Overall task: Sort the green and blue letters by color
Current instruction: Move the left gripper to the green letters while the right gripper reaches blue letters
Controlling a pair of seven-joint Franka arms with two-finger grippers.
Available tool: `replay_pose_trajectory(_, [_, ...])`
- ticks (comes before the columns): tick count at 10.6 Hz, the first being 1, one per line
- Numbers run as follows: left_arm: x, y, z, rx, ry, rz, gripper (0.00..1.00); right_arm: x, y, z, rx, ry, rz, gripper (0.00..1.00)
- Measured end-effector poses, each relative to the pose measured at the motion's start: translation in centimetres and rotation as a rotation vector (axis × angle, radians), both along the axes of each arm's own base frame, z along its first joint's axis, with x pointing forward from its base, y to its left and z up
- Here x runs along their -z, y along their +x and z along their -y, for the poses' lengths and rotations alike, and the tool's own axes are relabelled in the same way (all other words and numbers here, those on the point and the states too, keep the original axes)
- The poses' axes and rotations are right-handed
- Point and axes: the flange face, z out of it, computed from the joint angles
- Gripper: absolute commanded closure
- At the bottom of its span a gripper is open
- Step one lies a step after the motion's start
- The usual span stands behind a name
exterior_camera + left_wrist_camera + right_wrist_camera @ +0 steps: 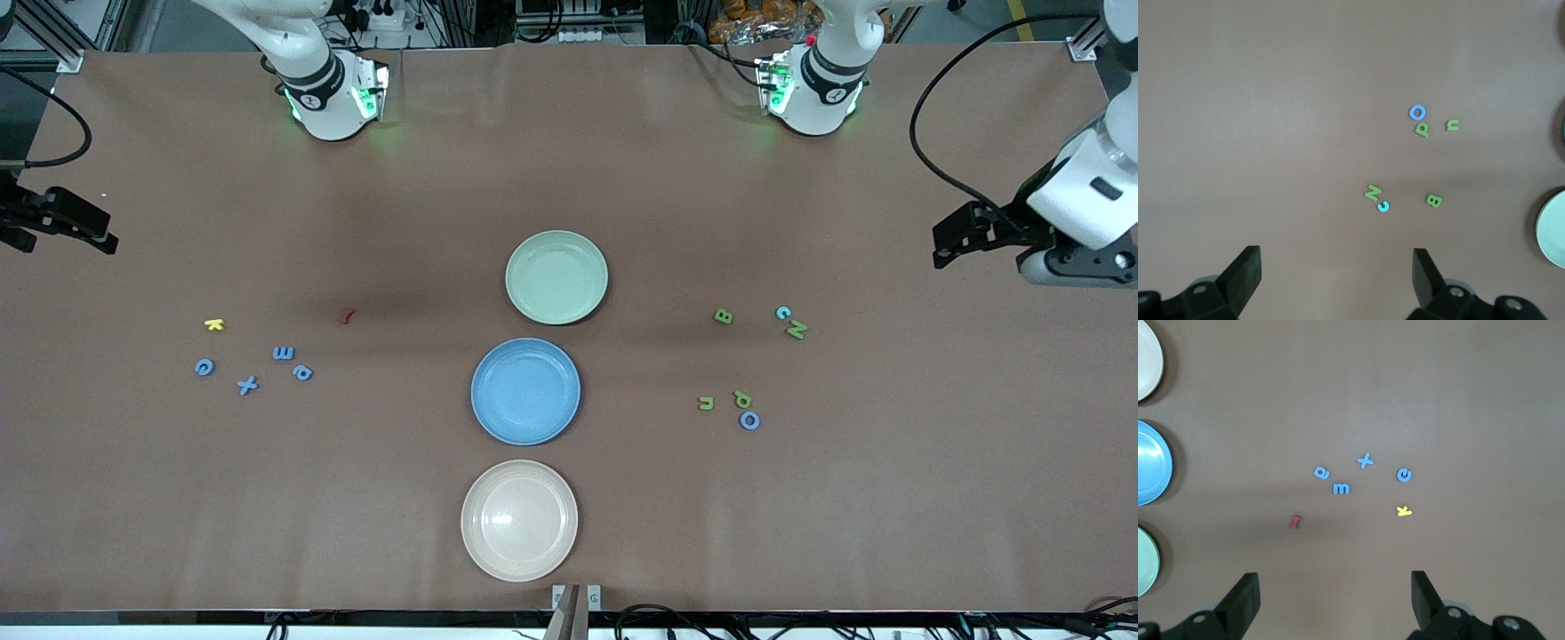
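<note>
Right gripper (105,240) hangs at the right arm's end of the table (800,533), over bare surface, fingers (1241,600) spread wide, nothing held; arm waits. On the table near that end: yellow K (213,324), then a blue group w/ blue e (204,366), blue x (247,385), blue m (283,353) and blue a (303,372), all lying flat and apart from each other. Blue x is nearest the front camera of the four; blue m is the farthest. Dark red letter (347,315) lies alone between that group and the plates, approx. level w/ the yellow K. Mid-table, three plates sit in a row running toward the front camera: pale green plate (556,244) farthest, blue plate (525,351) in the middle, beige plate (519,476) nearest; all three hold no letters. Toward the left arm's end: green u (706,404), green B (724,316), green P (742,399), blue O (749,420), teal c (782,312), green N (796,330). Blue O lies just beside green P, nearer the camera; whether they touch cannot be told. Teal c lies just beside green N. Left gripper (944,253) hangs at the left arm's end, over bare table, fingers (1245,273) likewise spread wide, empty; arm is moving.
</note>
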Motion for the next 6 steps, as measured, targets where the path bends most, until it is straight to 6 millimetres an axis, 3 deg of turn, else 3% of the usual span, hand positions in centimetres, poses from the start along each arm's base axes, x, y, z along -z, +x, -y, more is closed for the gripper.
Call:
replay_pose_trajectory(1, [1.7,0.4,0.1,0.002,0.002,-0.032,0.0,0.0,0.0,0.0,0.0,0.0,-0.001,0.0])
replay_pose_trajectory(4, [9.4,1.0,0.4,0.011,0.004,-0.089,0.0,0.8,0.2,0.1,0.001,0.002,-0.016,0.0])
replay_pose_trajectory(6, [14.3,0.8,0.7,0.032,0.003,-0.089,0.0,3.0,1.2,0.0,-0.002,0.005,-0.03,0.0])
